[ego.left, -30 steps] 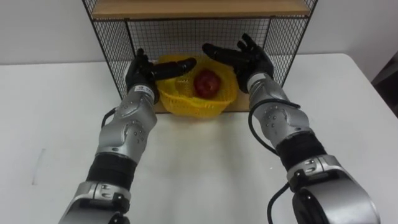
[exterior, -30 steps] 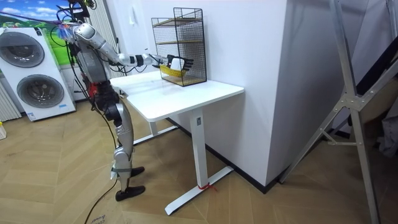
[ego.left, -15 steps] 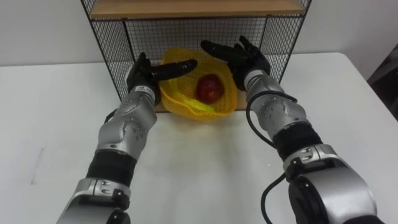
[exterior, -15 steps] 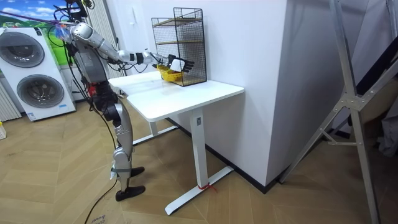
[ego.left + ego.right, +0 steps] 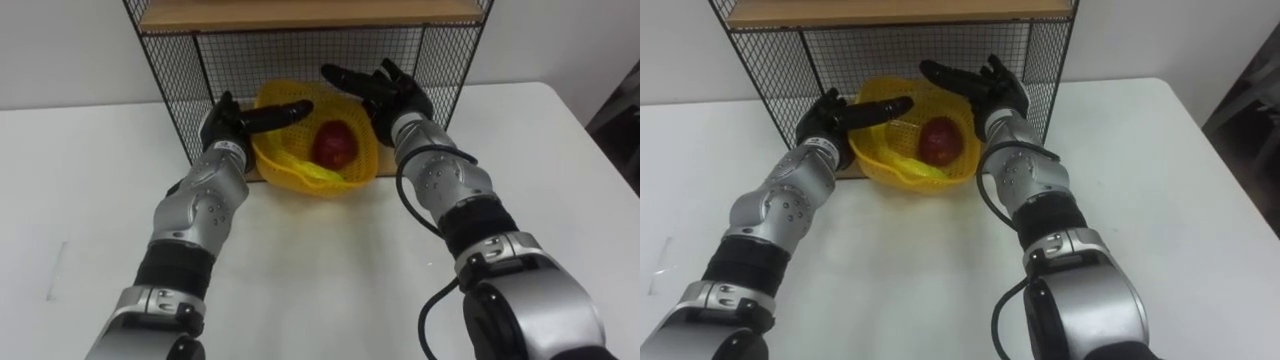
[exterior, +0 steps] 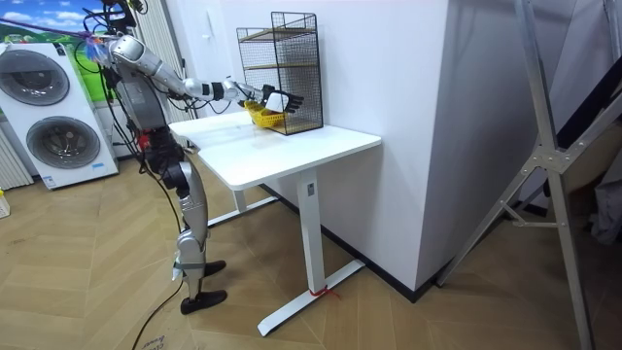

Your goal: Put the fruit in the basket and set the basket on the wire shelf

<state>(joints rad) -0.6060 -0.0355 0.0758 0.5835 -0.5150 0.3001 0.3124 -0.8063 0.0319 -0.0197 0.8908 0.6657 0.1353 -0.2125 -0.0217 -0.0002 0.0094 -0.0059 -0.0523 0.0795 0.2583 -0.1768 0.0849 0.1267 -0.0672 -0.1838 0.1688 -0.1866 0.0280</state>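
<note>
The robot is standing at the white bench [image 5: 330,270] with both arms reaching forward to the wire shelf [image 5: 180,90], and the yellow basket [image 5: 310,182] is sitting in the mouth of the shelf's lower compartment, tipped so its opening is facing the camera. A red apple [image 5: 335,143] is lying inside it, beside a yellowish fruit [image 5: 303,167] that I cannot identify for certain. The left hand [image 5: 225,125] is pressing against the basket's left side, with its fingers [image 5: 280,110] stretched straight over the rim. The right hand [image 5: 400,100] is bracing the far right rim with fingers spread and straight. The basket is clamped between the two hands rather than gripped. The fruit looks loaded, so the step in hand is probably seating the basket on the shelf. To do that well, both hands should be keeping even inward pressure while levelling the basket, since the tilt could be letting the apple roll out over the near rim. Easing it deeper between the mesh walls before releasing seems wise, with the hands drawing back without snagging the wire.
</note>
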